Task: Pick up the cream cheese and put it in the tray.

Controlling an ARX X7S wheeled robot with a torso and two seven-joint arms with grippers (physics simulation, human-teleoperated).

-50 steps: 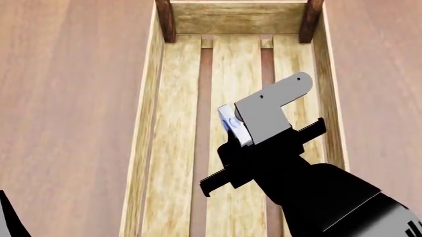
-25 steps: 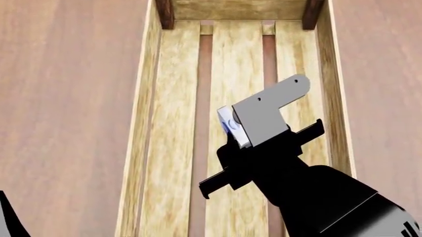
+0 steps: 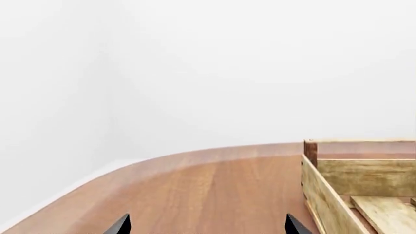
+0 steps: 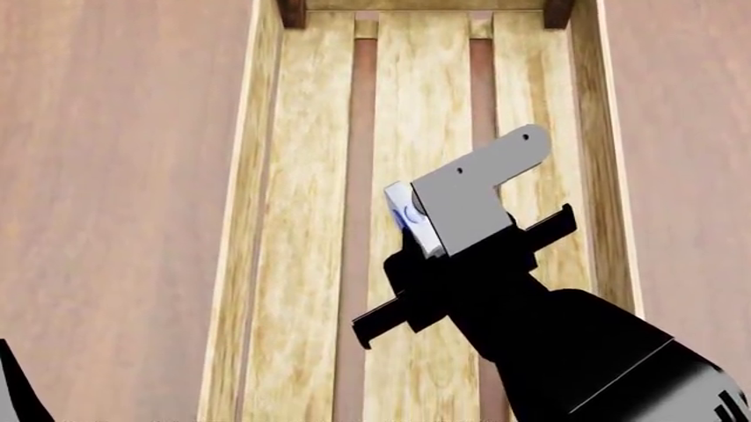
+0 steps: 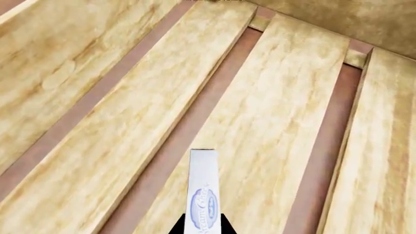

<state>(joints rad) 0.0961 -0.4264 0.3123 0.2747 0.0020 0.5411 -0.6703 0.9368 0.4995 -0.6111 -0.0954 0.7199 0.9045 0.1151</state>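
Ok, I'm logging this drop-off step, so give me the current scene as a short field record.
held item: cream cheese, gripped edge-on in the right gripper
position: above the tray floor slats, not resting on them
tray contents: only bare slats visible
left gripper: fingertips apart, holding nothing, over the table beside the tray
stage: box not yet released

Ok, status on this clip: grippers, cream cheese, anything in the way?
Right gripper shut on cream cheese, held above tray slats. Left gripper open, holding nothing, beside tray. Slats below bare, nothing in the way.
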